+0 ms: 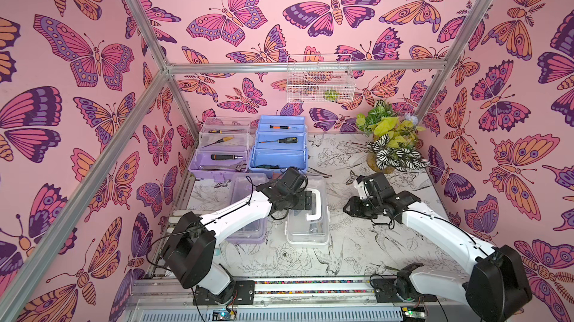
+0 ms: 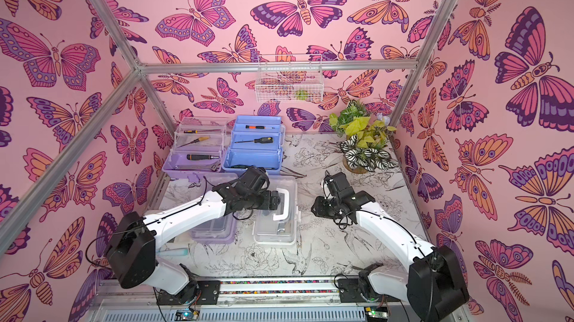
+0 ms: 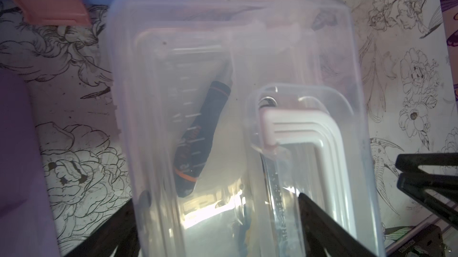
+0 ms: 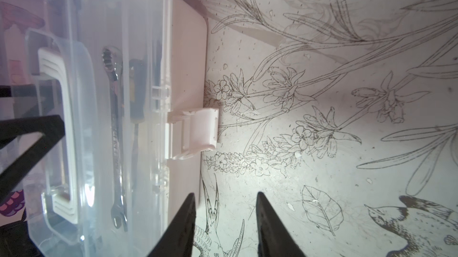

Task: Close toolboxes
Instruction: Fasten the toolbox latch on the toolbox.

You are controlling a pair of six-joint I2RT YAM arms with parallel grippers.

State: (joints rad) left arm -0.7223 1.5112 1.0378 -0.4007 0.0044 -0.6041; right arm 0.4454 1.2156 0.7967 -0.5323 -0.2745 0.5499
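Nearest, on the floral-print table point(image 1: 357, 252), two of the toolboxes lie side by side with their clear lids down: the lilac toolbox point(image 1: 251, 233), partly hidden under the left arm, and just beside it the white toolbox point(image 1: 307, 227). The left gripper point(image 1: 310, 202) hangs over the white toolbox's lid by its white handle point(image 1: 316, 205), fingers spread wide and holding nothing; whether they touch the lid I cannot tell. Through the lid show a combination wrench point(image 4: 115, 129) and a black-handled screwdriver point(image 3: 198, 139). The right gripper point(image 4: 225, 195) sits low beside that box's front wall, its fingers a narrow gap apart with only table between them, near the white latch point(image 4: 198, 132), which juts outward from the wall. Farther back, against the wall, the open lilac toolbox point(image 1: 217, 162) and the blue toolbox point(image 1: 279, 156) stand next to each other, trays stepped up and tools lying in them. Beyond, a potted plant point(image 1: 391, 140) fills the corner and a white wire basket point(image 1: 320, 78) hangs above.
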